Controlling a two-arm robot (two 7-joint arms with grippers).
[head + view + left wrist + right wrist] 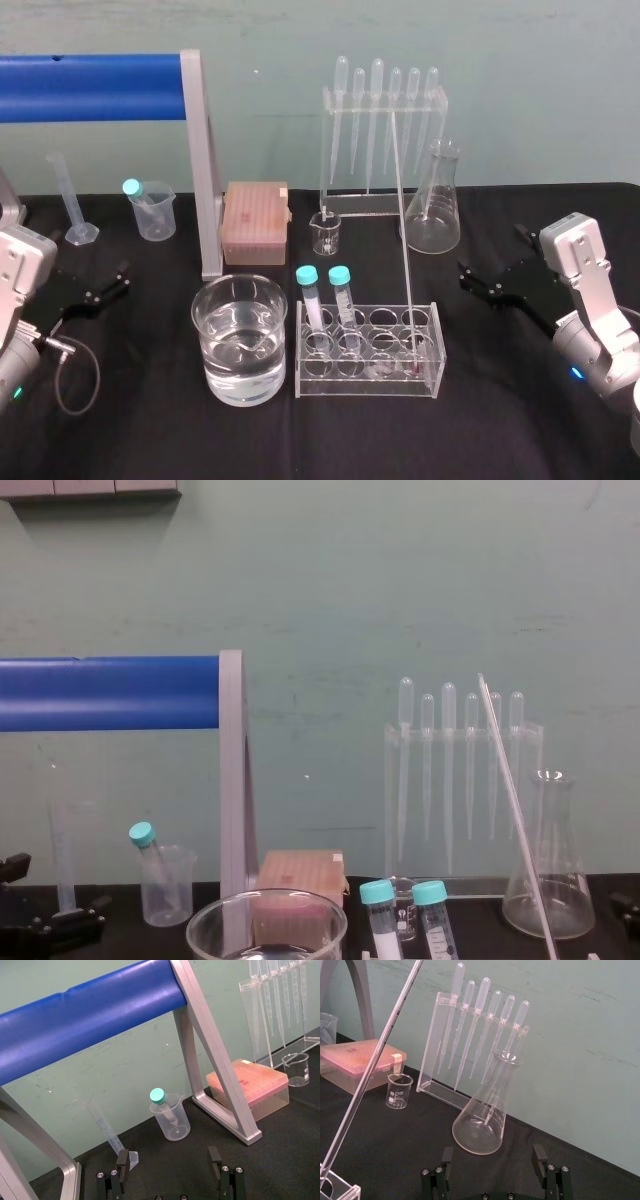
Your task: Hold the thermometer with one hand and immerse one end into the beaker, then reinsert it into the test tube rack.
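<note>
Two pairs of fingers, both spread wide and holding nothing. The right fingers sit low over the black surface, to the right of the test tube rack and clear of it. The left fingers sit far to the left, with the beaker between them and the rack.

The thermometer stands in a hole at the rack's right end, so it lies to the left of the right fingers, and the right arm is plainly the nearer one. Its long axis is near upright but tilted. The red tip is down in the rack, and the top leans away from the robot and slightly toward its left.

A grasp would likely want the fingers closing across the shaft from the side. The lift would then follow the rod's own slant until the tip clears the rack.

The rod is thin, smooth glass with fine scale marks, so probably slippery and brittle, with little width to close on. The rack is clear plastic and looks light enough to drag along if the rod binds. The beaker, just beside the rack's left end, is thick-walled with a rolled rim and holds water to about half. Two teal-capped tubes stand between thermometer and beaker, so the rod must pass over them.
</note>
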